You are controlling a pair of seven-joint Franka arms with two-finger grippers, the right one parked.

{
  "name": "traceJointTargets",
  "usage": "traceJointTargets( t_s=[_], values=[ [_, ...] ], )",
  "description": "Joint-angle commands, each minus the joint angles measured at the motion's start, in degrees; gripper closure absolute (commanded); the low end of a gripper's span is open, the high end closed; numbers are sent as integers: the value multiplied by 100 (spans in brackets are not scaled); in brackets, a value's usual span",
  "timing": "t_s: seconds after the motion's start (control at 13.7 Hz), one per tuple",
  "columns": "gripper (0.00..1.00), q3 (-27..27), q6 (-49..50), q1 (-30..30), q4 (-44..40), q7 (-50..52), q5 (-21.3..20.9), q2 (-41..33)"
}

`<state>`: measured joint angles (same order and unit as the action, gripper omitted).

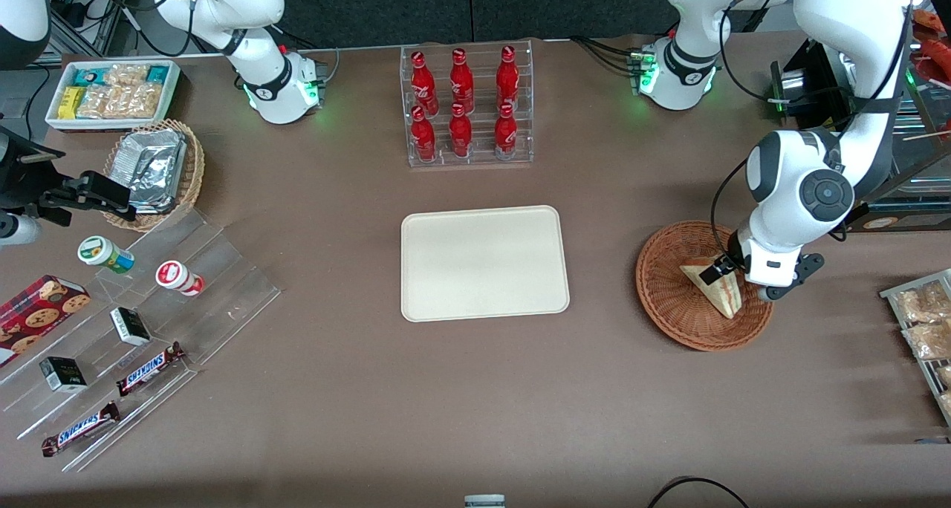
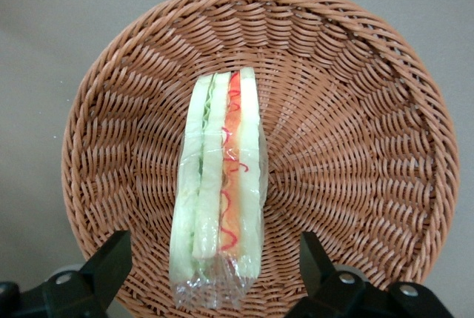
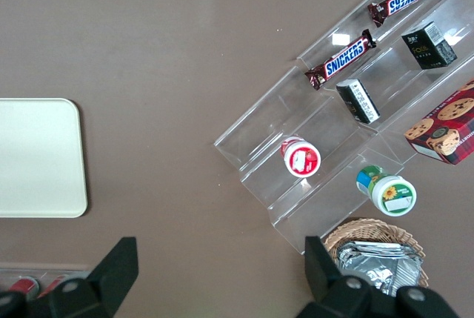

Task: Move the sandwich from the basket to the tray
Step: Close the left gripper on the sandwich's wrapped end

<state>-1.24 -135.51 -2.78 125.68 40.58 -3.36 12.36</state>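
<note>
The sandwich, a plastic-wrapped wedge of white bread with red and green filling, lies in the round reddish-brown wicker basket toward the working arm's end of the table. My gripper hangs low over the basket and is open. Its black fingers stand either side of the sandwich's wrapped end, with a gap between each finger and the wrap. The cream tray lies bare at the middle of the table.
A clear rack of red bottles stands farther from the camera than the tray. A wire rack of snack bags sits at the working arm's end. At the parked arm's end are a stepped acrylic display, a foil-packet basket and a white snack bin.
</note>
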Motion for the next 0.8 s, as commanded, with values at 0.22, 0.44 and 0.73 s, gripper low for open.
traceJointTargets(
  t_s=[0.22, 0.44, 0.73],
  values=[
    [4, 10, -607, 5, 80, 196, -103, 319],
    [61, 10, -591, 32, 141, 239, -95, 346],
    [100, 19, -381, 40, 124, 327, -95, 364]
  ],
)
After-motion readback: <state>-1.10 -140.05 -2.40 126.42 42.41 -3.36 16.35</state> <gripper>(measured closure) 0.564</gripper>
